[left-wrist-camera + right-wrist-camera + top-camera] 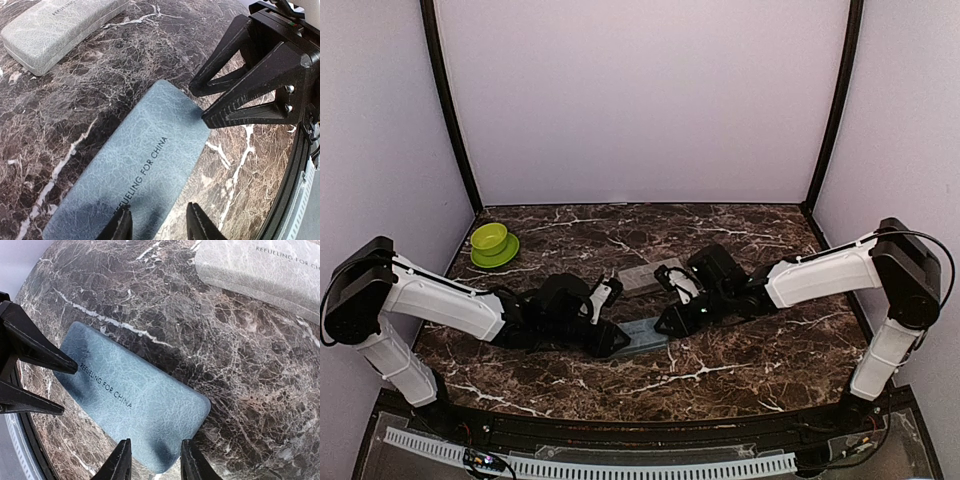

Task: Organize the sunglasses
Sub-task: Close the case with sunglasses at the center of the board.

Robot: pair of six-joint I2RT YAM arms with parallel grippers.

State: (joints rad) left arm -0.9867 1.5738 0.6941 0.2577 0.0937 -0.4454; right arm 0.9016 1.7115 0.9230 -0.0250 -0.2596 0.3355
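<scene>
No sunglasses show in any view. A closed blue-grey case (646, 336) lies flat on the marble table (740, 370) between my two grippers. My left gripper (159, 210) is partly closed at the case's left end, one finger over the lid (150, 165) and the other just past its near edge. My right gripper (155, 442) is partly closed at the opposite end, its fingers either side of the rounded end of the case (135, 395). In each wrist view the other gripper's fingertips reach the far end of the case: the right gripper (199, 106) and the left gripper (69, 389).
A closed light grey case (651, 276) lies behind the blue-grey one, toward the back of the table; it also shows in both wrist views (55, 30) (265, 270). A green bowl on a green saucer (492, 243) stands at the far left. Dark posts and pale walls ring the table.
</scene>
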